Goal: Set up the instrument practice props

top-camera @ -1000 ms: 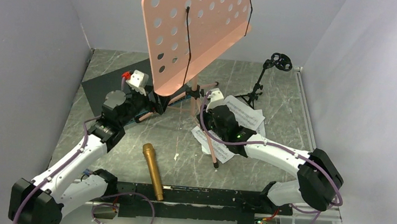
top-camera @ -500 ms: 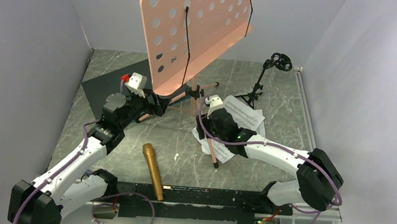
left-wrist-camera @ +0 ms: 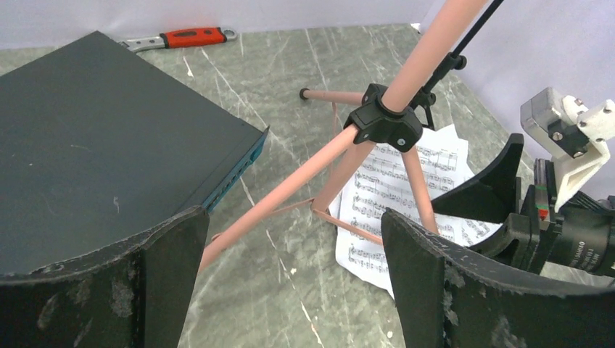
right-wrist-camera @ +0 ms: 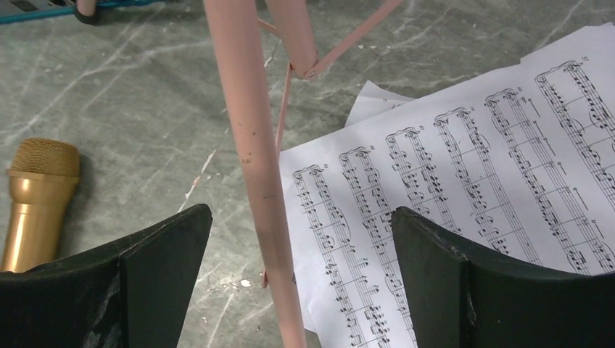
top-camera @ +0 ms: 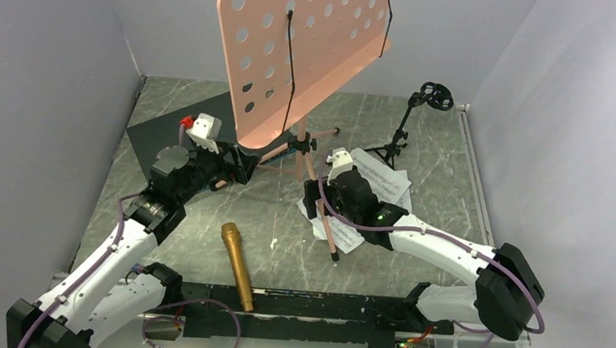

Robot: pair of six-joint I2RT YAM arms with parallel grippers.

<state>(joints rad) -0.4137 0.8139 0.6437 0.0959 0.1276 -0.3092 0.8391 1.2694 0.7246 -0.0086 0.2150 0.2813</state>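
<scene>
Pink stand (top-camera: 299, 47) up at top mid, L gripper (left-wrist-camera: 290, 272) & R gripper (right-wrist-camera: 301, 272) both open by its legs (left-wrist-camera: 275, 201).

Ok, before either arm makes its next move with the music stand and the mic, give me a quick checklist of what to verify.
1. Music stand upright on its tripod legs: ok.
2. Left gripper open and holding nothing: ok.
3. Right gripper open, straddling a stand leg without gripping it: ok.
4. Sheet-music pages free to lift: not ok, that leg crosses over them.
5. Gold microphone lying flat on the table, nothing on it: ok.
6. Black mic stand upright and empty: ok.
</scene>
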